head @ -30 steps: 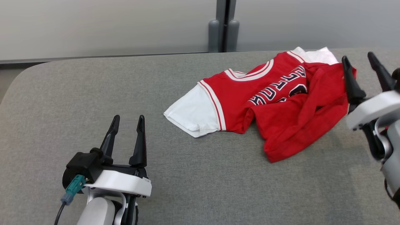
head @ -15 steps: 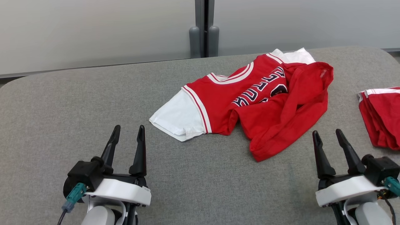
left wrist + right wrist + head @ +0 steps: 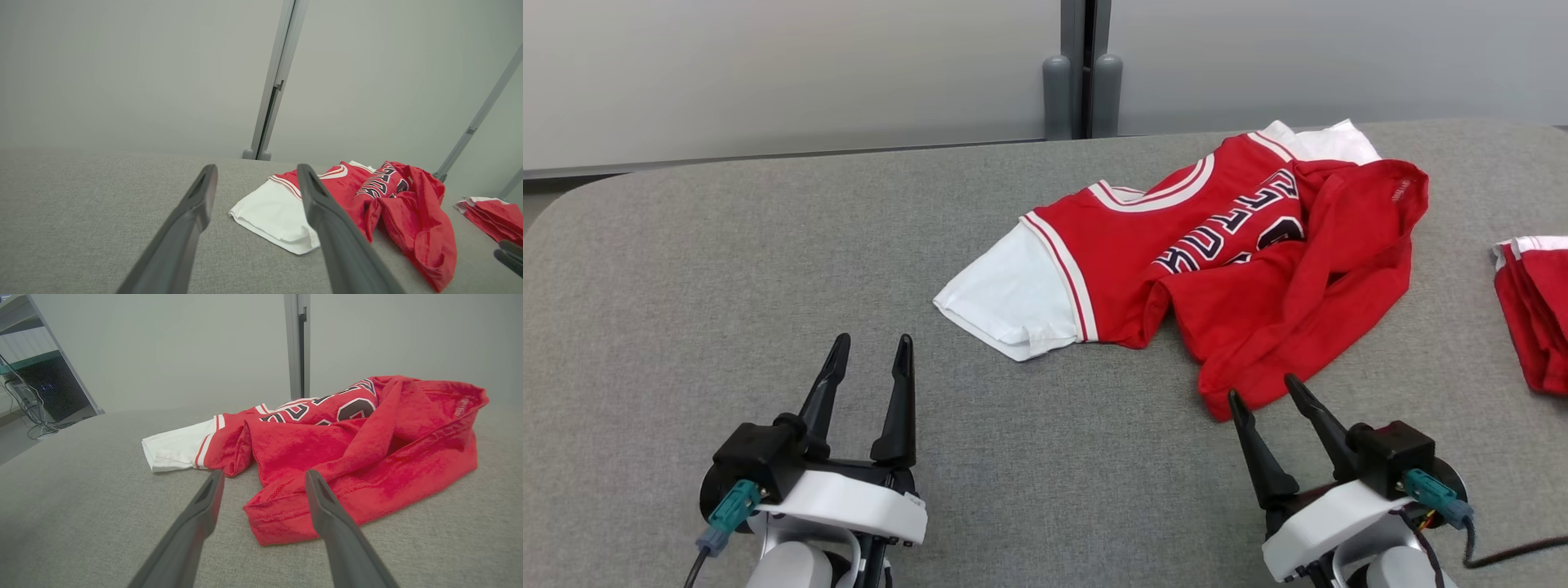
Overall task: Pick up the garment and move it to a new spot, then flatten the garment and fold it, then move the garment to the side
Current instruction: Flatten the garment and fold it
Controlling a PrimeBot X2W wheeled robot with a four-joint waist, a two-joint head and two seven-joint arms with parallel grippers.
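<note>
Right gripper (image 3: 1261,385) moved close to jersey (image 3: 1127,237), red, white sleeves, crumpled

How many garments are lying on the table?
2. A crumpled red-and-white jersey lies centre-right on the table; a folded red garment sits at its right edge, cut off by the frame, so more may be hidden.

Bright, even, soft light; faint shadows; wrist views bend at edges.
</note>
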